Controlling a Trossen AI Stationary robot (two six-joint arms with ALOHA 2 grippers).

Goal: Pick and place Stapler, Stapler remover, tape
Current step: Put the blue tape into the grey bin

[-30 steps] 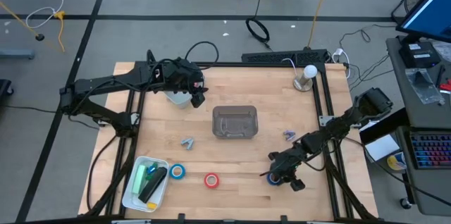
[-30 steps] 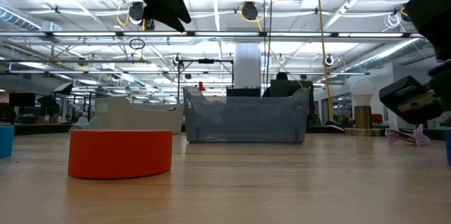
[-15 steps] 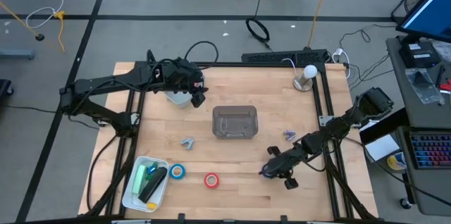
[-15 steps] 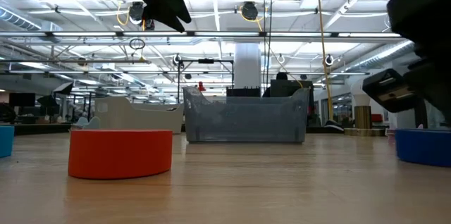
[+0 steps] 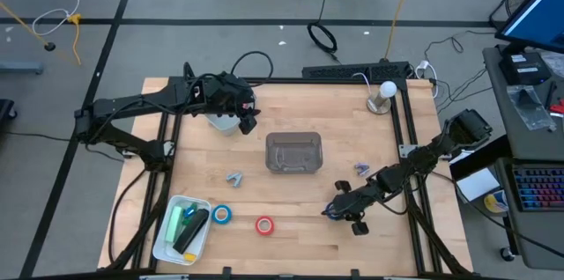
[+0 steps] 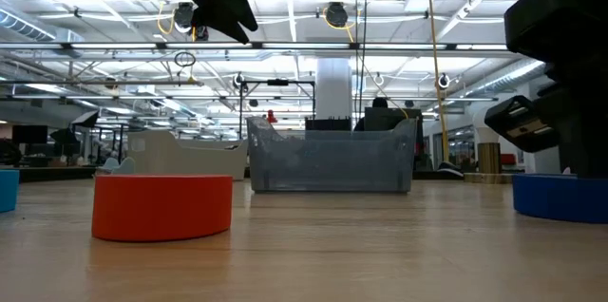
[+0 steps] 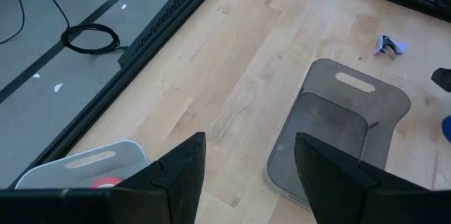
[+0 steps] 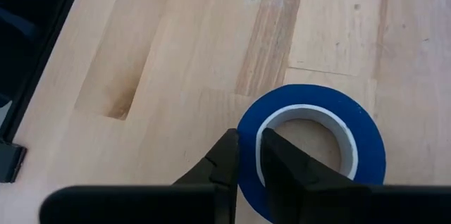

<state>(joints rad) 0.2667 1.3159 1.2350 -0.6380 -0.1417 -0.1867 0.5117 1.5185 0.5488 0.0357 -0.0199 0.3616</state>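
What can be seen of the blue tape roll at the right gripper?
The blue tape roll is a small ring, blue outside with a pale inner core, lying flat on the wooden table. The right gripper pinches its wall, one finger outside the ring, the other inside. In the low view it sits at the right edge, on the tabletop.

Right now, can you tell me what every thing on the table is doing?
right gripper: shut on the blue tape roll's wall
blue tape roll: flat on the wood, pinched
left gripper: open, empty, above the white bin
grey bin: upright, looks empty
red tape roll: lying flat, free
second blue tape roll: lying flat, beside the white tray
white tray: holds green and black things
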